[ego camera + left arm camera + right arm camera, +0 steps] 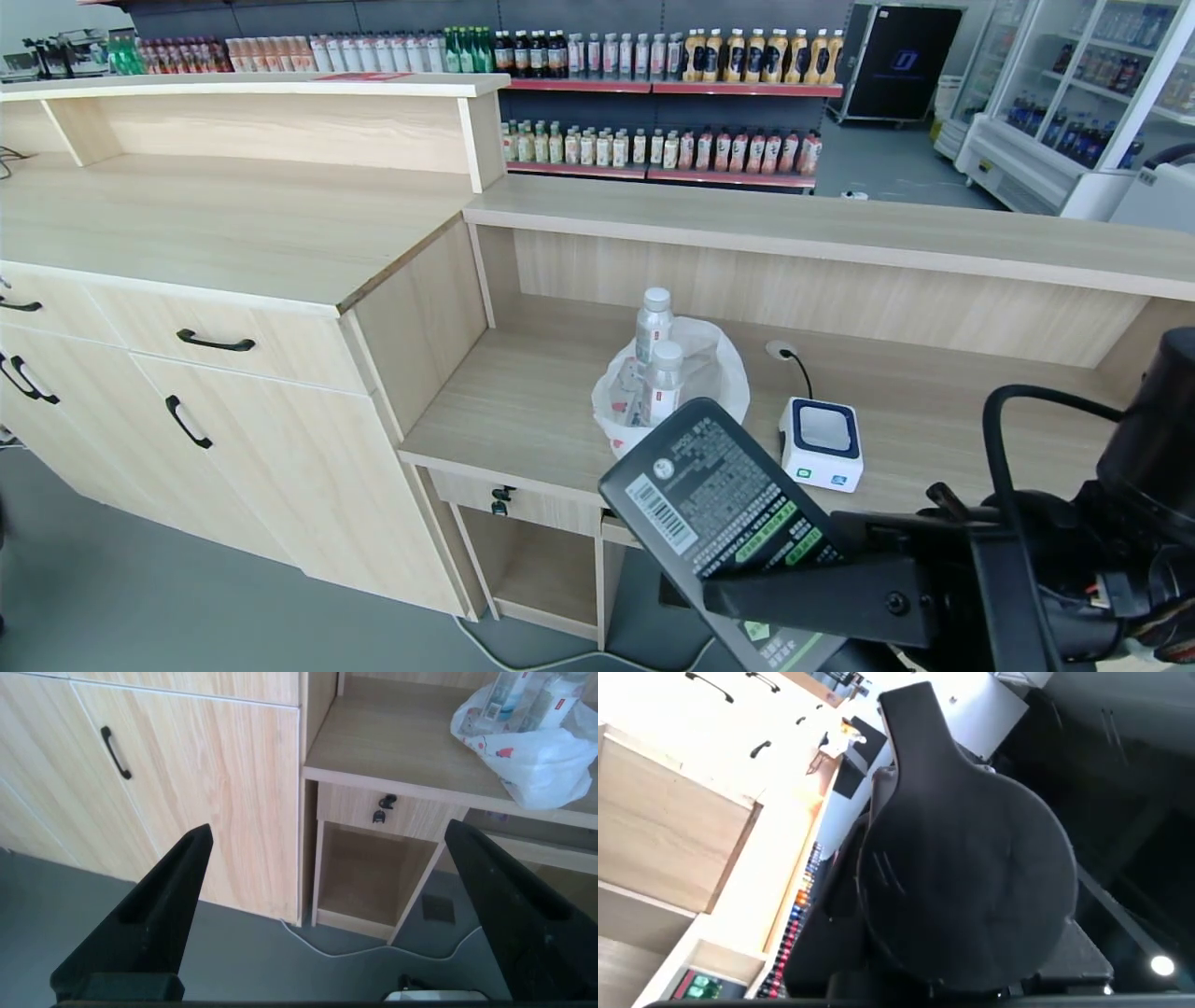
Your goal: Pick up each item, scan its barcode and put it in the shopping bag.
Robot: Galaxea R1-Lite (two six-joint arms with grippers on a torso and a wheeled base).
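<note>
Black packet (709,509) sits clamped in right claw (747,597), barcode (661,513) upward, near scanner (821,442); left claw (329,829) gapes empty. Probably the scanning step: next, barcode must face scanner window, then shopping bag (728,369).

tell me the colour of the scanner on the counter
The barcode scanner is white with a dark blue frame round its top window; clearest in the head view.
</note>
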